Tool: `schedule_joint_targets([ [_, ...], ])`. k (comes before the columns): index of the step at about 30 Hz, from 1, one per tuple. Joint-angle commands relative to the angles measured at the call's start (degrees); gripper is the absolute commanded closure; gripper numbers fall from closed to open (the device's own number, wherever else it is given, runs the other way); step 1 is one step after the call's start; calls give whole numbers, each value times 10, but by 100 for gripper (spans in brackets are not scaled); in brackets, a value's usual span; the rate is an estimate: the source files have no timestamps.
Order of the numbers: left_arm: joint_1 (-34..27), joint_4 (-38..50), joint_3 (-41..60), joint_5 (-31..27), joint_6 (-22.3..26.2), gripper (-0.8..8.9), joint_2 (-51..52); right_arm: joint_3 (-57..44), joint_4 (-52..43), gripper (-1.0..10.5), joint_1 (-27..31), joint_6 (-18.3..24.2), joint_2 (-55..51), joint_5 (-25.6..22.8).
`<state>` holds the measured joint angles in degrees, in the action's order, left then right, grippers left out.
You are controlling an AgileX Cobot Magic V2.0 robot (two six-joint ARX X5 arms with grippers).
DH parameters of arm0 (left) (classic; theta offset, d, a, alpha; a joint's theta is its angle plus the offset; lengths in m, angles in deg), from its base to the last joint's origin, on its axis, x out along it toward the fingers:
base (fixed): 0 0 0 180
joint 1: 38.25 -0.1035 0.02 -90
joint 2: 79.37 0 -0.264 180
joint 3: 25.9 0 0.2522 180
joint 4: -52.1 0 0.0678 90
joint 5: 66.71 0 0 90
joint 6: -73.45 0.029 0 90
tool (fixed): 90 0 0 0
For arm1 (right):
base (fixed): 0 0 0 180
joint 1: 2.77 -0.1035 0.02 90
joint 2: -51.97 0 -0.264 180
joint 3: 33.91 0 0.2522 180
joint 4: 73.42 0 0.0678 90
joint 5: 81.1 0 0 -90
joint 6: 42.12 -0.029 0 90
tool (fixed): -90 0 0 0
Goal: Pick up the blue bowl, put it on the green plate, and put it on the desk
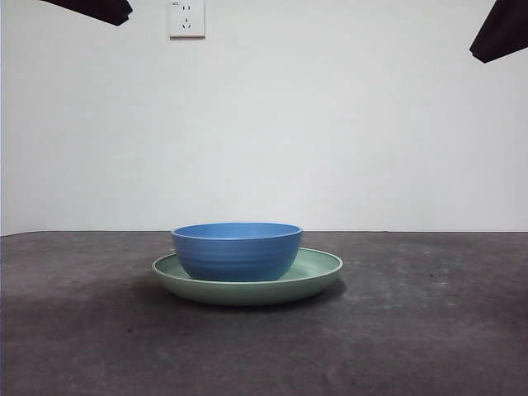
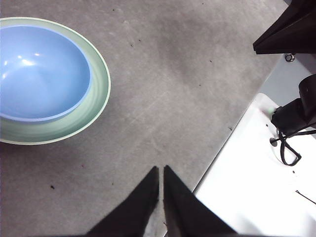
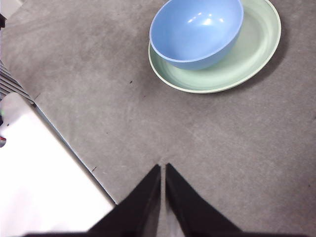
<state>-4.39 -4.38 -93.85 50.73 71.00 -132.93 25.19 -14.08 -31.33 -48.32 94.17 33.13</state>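
While both end effectors, left (image 2: 161,170) and right (image 3: 163,168), hover pressed together well apart from it, round ridged medium-blue bowl (image 1: 237,250) sits in pale mint-green shallow plate (image 1: 318,271) on bench (image 1: 429,330): likely light, stiff, slick; grip by rim.

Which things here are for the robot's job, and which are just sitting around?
For the job:
- bowl, sitting in the plate
- plate, on the desk
- desk
- left gripper and right gripper, both shut, empty, away from the dishes

Just there:
- wall socket
- white board at the desk's edge
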Motion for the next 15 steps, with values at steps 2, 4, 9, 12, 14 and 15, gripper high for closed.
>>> schedule_joint_targets([
  [2,3,6,-5,4,3,799,-3,3,-6,938,-5,2,3,-1],
  [4,3,6,-5,4,3,799,-3,3,-6,938,-5,2,3,-1],
  [9,3,6,-5,5,3,799,-3,3,-6,938,-5,2,3,-1],
  [12,3,7,-5,4,3,799,2,4,-6,938,-5,2,3,-1],
  [14,-3,11,-5,-2,33,799,16,4,-6,938,-5,2,3,-1],
  [15,-9,17,-5,-8,53,799,24,4,-6,938,-5,2,3,-1],
])
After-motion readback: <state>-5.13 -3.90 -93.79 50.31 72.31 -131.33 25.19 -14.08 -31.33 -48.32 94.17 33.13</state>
